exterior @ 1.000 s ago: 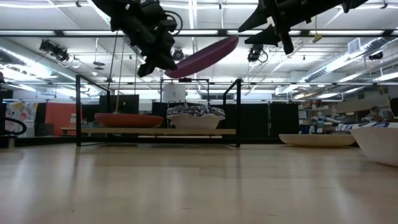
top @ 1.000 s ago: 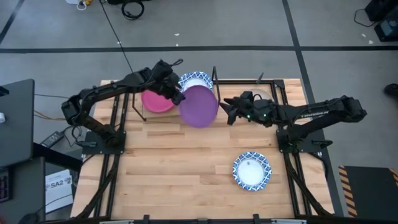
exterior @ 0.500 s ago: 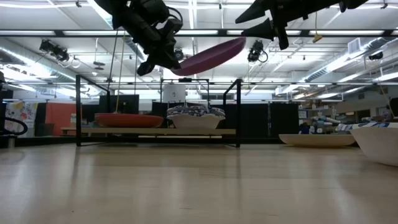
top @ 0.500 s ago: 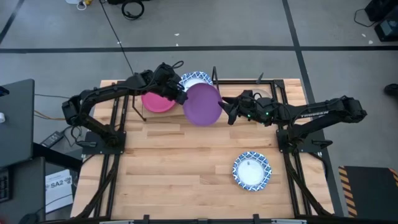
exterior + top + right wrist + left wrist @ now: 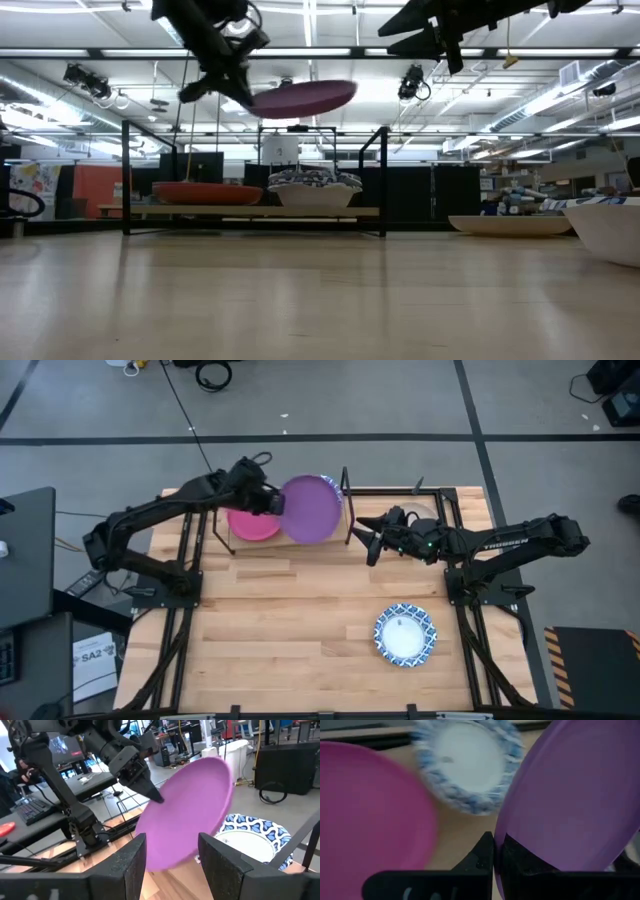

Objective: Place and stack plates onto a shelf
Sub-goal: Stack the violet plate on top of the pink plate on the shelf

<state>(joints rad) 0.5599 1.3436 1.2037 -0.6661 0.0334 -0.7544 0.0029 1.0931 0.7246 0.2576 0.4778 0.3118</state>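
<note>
A: Plates first. Where's the purple plate (image 5: 310, 509)?
B: Up in the air over the shelf (image 5: 250, 211), pinched at its rim by the left gripper (image 5: 268, 501). Jaws clamped on it, clear in the left wrist view. Near level in the low view.
A: What's under it?
B: Blue-and-white stack (image 5: 315, 188) on the shelf's right half, mostly covered from above. Pink plate (image 5: 250, 525) sits on the left half, beside it.
A: Right gripper (image 5: 366, 537)?
B: Off the plate, just right of the shelf's post, raised above the table (image 5: 300, 620). Jaws apart, nothing between them; the purple plate shows past them in the right wrist view.
A: Other plates?
B: One blue-and-white plate (image 5: 405, 634) alone on the table, front right, well apart from the shelf. Beige plate (image 5: 510, 225) on the table right of the shelf, largely hidden under the right arm from above.
</note>
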